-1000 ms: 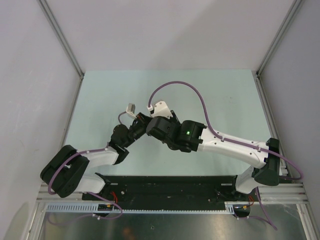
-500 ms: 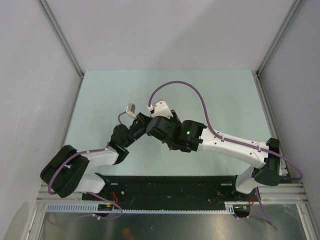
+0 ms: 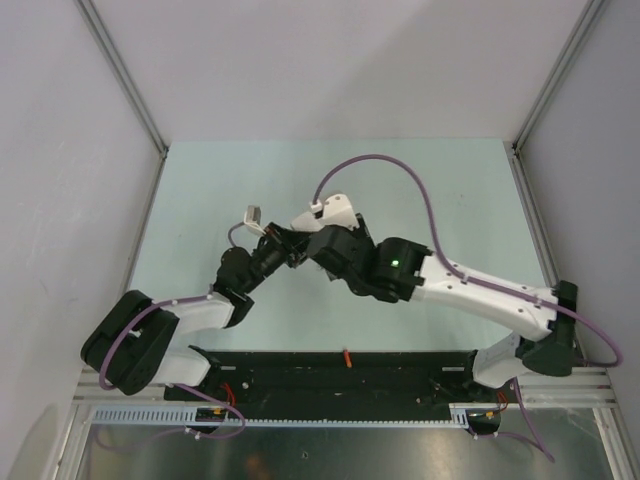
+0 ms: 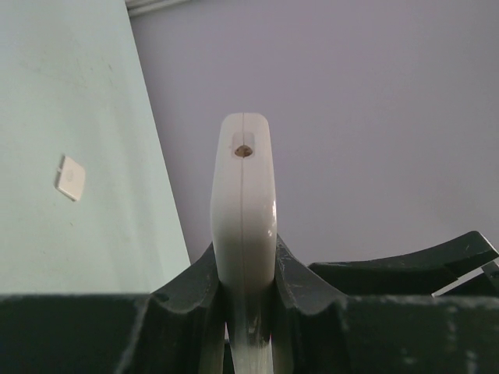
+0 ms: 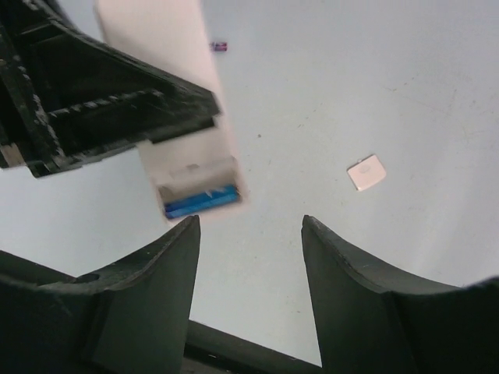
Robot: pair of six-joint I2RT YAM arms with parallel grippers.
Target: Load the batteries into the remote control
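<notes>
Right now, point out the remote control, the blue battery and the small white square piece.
remote control (image 4: 243, 210), left wrist view, its narrow white edge.
blue battery (image 5: 201, 201), right wrist view, middle of its side.
small white square piece (image 5: 366, 172), right wrist view, its flat top.

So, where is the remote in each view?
Top external: cannot be made out.
Left wrist: remote at centre, edge-on, in the left gripper.
Right wrist: remote upper left, blue battery inside.
Shared landmark: white square, in both wrist views.
</notes>
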